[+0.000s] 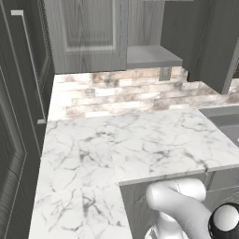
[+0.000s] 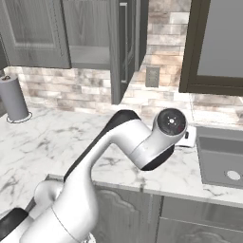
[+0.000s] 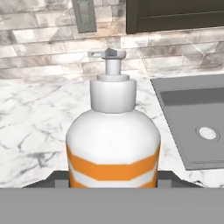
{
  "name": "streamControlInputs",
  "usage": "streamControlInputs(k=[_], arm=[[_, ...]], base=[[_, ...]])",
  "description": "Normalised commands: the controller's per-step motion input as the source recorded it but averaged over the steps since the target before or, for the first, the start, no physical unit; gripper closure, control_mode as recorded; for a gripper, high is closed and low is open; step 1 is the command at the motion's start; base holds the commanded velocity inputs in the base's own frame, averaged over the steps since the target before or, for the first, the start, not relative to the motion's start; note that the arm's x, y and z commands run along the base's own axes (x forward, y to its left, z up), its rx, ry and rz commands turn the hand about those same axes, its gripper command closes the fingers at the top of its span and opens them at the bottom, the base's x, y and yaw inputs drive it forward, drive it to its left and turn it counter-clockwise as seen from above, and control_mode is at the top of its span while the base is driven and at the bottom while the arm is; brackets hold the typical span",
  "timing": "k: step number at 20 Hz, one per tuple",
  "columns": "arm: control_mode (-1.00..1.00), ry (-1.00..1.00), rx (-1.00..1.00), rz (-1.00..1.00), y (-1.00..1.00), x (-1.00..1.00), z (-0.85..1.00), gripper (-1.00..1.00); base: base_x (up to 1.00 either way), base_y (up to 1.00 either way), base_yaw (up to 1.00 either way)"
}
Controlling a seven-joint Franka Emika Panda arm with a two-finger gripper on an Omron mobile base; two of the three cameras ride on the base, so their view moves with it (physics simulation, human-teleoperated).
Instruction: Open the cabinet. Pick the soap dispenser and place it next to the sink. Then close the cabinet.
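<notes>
The arm is glossy white, built from thick rounded tube sections that swell at each bend. A long black strip runs along the upper side of one section, from its lower end up to the next joint. That joint ends in a round cap, white at the rim with a dark grey disc in the middle carrying small marks too fine to read. A black band curves under the same joint. In the left base view, a smooth white elbow sits beside a black ring around a white dome. Another black collar shows low on the arm.
</notes>
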Motion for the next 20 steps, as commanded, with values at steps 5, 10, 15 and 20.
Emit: streamControlInputs(k=[5,10,15,20], arm=[[-1.0,0.0,0.0,0.0,-0.06,0.77,-0.33,1.0],[-1.0,0.0,0.0,0.03,-0.02,0.71,-0.27,1.0],[-1.0,0.0,0.0,0.07,-0.02,0.35,-0.23,1.0],[-1.0,0.0,0.0,0.1,-0.02,0.0,-0.05,1.0]], base=[[0.0,0.0,0.0],[0.0,0.0,0.0],[0.0,0.0,0.0],[0.0,0.0,0.0]])
